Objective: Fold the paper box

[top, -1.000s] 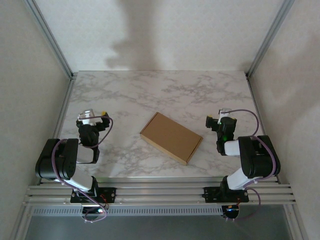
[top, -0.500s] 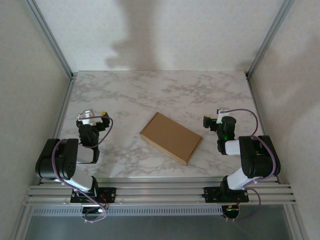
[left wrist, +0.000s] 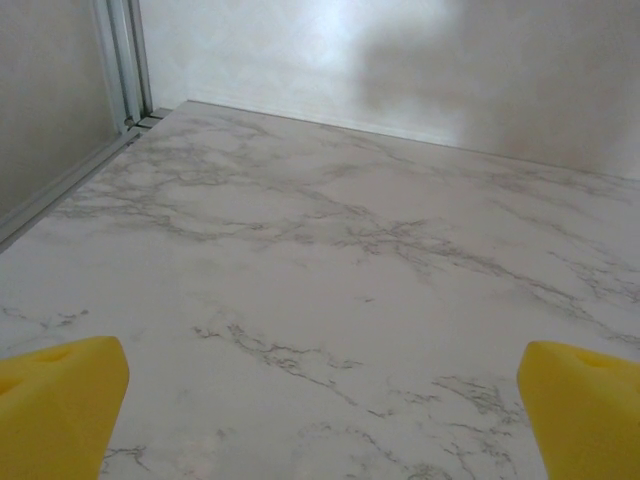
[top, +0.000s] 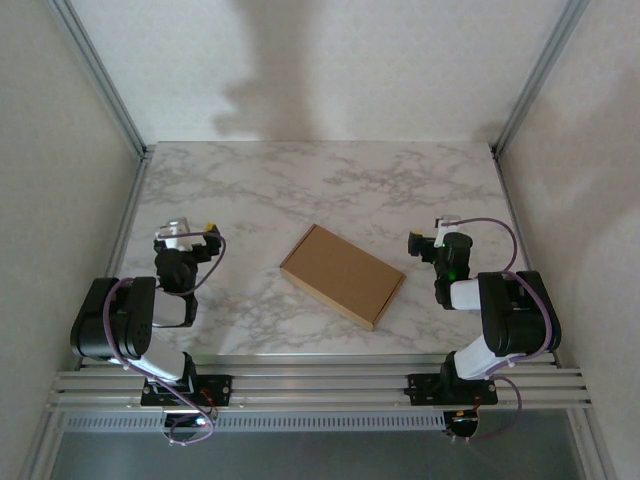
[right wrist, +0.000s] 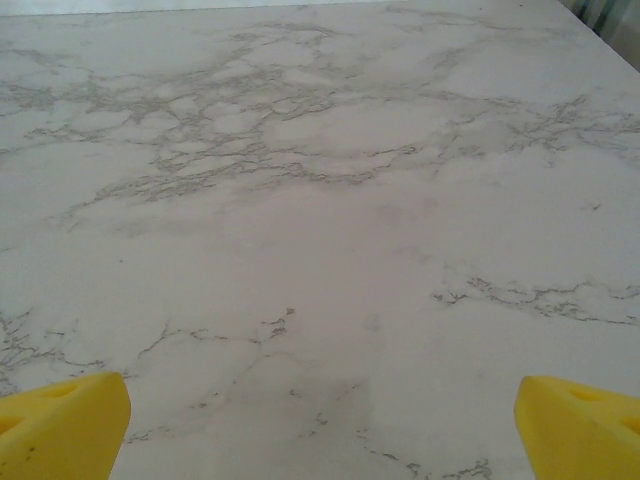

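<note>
**Right tool edges left toward the box; box and left arm unmoved**

Since a second ago the right tool has shifted slightly left, toward the middle of the worktop. The left tool and the paper box are where they were.

The box lies flat and looks closed, near the centre of the worktop and between the two arms. Its long axis runs on a diagonal from far-left to near-right. One short end faces the left arm and the other faces the near-right. The right tool is just beside the box's right corner, and the left tool is further from the left corner, so the right arm looks the nearer one for any next touch.

Both tools point toward the far side, so the box lies off to the inner side of each and not ahead of it. In the left wrist view the left tool is spread wide, its yellow pads at opposite edges with bare marble between them. The right tool is spread the same way, holding nothing.
</note>
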`<state>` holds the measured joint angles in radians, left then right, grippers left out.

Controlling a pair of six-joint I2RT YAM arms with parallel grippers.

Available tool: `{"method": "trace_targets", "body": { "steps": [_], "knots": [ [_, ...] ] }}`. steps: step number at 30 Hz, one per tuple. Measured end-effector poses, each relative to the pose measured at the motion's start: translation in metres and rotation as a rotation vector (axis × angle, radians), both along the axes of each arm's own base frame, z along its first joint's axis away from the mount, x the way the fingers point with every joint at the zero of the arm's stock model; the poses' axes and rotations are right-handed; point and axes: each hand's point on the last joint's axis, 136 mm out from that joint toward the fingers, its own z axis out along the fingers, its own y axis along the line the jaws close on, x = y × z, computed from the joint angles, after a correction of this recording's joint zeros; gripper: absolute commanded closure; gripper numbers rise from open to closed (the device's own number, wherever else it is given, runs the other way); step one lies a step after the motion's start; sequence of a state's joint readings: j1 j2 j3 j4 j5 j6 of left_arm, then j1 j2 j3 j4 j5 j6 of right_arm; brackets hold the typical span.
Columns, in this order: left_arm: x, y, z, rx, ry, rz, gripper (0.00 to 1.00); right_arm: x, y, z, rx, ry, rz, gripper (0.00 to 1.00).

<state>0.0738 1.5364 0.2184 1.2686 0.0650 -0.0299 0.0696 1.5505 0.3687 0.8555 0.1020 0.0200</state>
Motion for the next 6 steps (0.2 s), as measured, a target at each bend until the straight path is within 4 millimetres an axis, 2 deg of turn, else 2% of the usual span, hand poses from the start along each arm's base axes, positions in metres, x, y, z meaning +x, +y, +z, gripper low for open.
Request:
{"method": "trace_targets", "body": {
  "steps": [6],
  "knots": [
    [-0.0001,0.0006,0.0001,0.0,0.0,0.003,0.01,0.0,-0.0004,0.0,0.001,0.0,-0.003,0.01]
  ]
}}
